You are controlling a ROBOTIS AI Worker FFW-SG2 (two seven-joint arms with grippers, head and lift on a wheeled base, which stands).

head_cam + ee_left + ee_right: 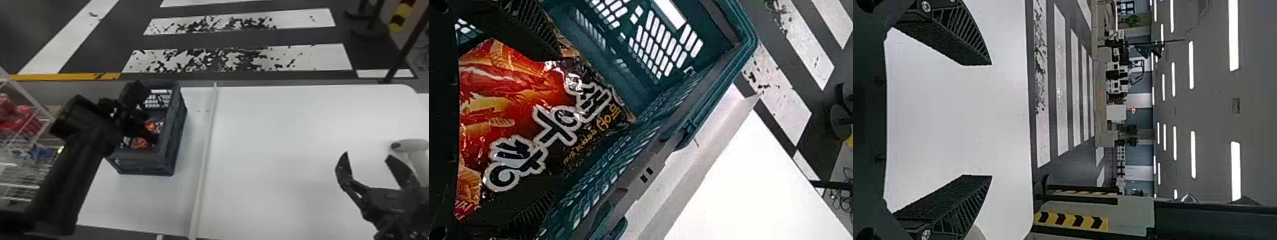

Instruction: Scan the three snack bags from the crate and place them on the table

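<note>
The left gripper (554, 122) is inside the crate (140, 162), its two fingers spread on either side of a red-and-black snack bag (504, 105). The bag lies straight ahead of the palm, between the fingers; its long axis is partly hidden and cannot be told. The right gripper (367, 154), fingers also spread, is well apart over the table (287, 134), beside a white scanner (408, 146). The left arm is nearer, so closing on the bag likely comes next.

We've a white wire rack (27, 95) far L w/ shiny red plastic packs (25, 121) behind its bars. Dark grey floor (239, 40) has flaking white painted stripes (319, 57) & a thin yellow line (63, 76). In R wrist view: long white ceiling lights (1234, 35), yellow-and-black chevron strip (1068, 220).
</note>
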